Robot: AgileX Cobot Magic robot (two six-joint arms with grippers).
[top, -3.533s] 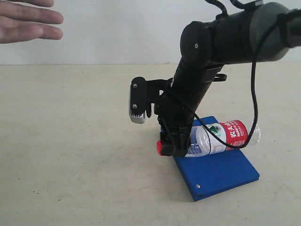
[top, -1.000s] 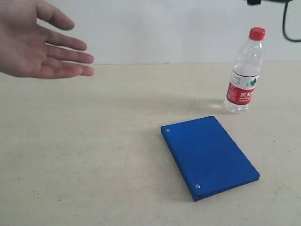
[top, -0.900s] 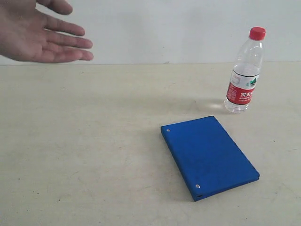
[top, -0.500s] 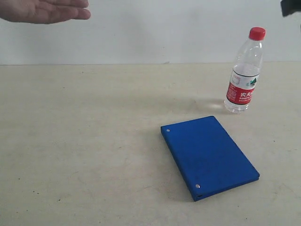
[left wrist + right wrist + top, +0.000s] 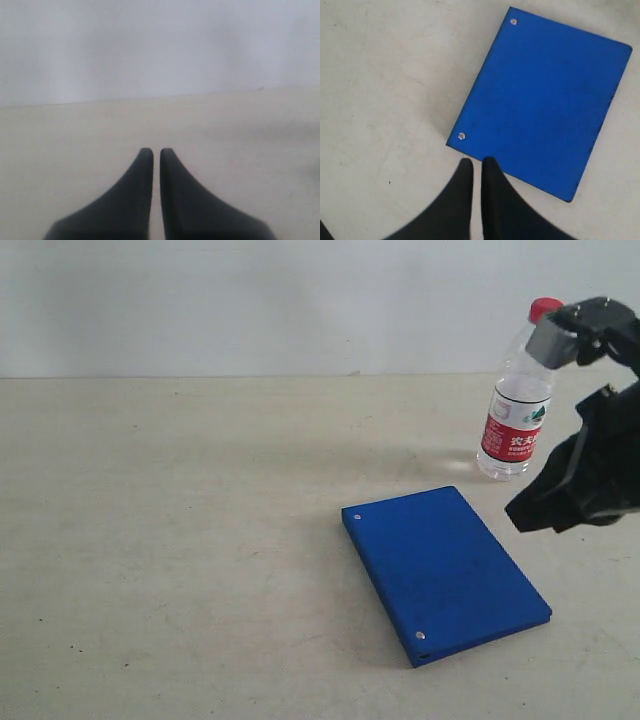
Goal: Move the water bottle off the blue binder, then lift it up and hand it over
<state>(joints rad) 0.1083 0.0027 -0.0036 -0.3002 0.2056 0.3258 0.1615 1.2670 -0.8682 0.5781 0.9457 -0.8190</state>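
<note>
The water bottle [image 5: 515, 410] stands upright on the table, red cap up, off and behind the far right corner of the blue binder [image 5: 445, 575]. The binder lies flat with nothing on it; the right wrist view shows the binder [image 5: 545, 95] and its two silver rivets. My right gripper [image 5: 520, 512] hangs well above the table at the right edge, in front of and beside the bottle, apart from it. That right gripper [image 5: 476, 161] is shut and empty, just off the binder's edge. My left gripper [image 5: 156, 150] is shut, empty, over bare table; it is not in the exterior view.
The beige table [image 5: 180, 540] runs back to a pale wall [image 5: 250, 300]. The right arm's grey wrist camera housing [image 5: 556, 337] overlaps the bottle's neck in the exterior view.
The open human hand at the top left has drawn out of view. My right arm, out of frame a moment ago, has come down into view at the right beside the standing bottle.
</note>
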